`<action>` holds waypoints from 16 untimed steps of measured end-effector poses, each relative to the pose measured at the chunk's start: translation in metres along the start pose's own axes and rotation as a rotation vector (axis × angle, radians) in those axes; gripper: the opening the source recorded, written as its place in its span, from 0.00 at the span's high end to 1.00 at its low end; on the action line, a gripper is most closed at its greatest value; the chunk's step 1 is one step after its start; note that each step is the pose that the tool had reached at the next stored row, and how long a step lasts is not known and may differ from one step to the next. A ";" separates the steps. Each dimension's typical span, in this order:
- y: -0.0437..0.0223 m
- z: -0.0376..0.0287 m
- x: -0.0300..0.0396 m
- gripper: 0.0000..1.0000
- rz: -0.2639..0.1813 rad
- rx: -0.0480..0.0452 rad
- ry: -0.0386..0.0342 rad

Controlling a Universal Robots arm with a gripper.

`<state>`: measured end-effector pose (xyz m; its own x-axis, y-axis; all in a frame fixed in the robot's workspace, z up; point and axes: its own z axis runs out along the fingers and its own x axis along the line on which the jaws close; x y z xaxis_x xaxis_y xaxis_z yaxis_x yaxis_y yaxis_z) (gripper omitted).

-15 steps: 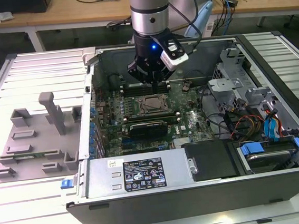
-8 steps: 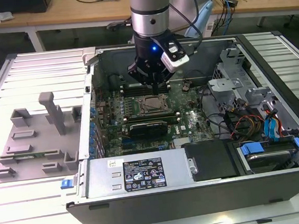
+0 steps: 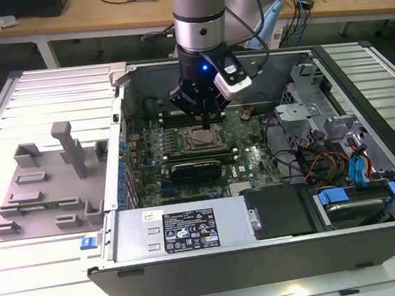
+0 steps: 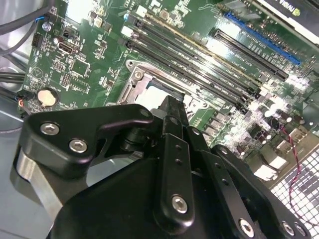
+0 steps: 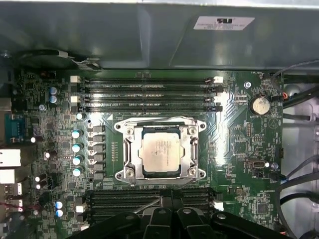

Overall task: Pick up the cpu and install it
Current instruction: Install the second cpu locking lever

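Observation:
The cpu [image 5: 160,152], a flat square chip with a shiny silver top, lies inside the socket frame [image 5: 124,149] on the green motherboard [image 5: 239,149]. In the exterior view the cpu [image 3: 200,139] sits in the middle of the open computer case, and my gripper [image 3: 207,121] hangs just above its far edge. The black fingers come together to a narrow tip and hold nothing. In the second wrist view the gripper [image 4: 172,107] covers part of the cpu [image 4: 152,94]. In the first wrist view the gripper [image 5: 167,198] sits beside the socket, over the memory slots.
Empty memory slots [image 5: 149,92] run on both sides of the socket. The case holds a power supply [image 3: 184,226], a drive cage [image 3: 354,175] and loose cables [image 3: 311,161]. Grey fixture blocks [image 3: 47,183] stand outside the case at the exterior view's left.

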<state>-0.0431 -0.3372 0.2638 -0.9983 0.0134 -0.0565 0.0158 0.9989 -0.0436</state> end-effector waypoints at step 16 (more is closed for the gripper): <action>-0.0200 0.0078 0.0069 0.89 -0.020 -0.0011 -0.0020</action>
<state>-0.0499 -0.3575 0.2565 -0.9983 -0.0072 -0.0577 -0.0047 0.9990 -0.0437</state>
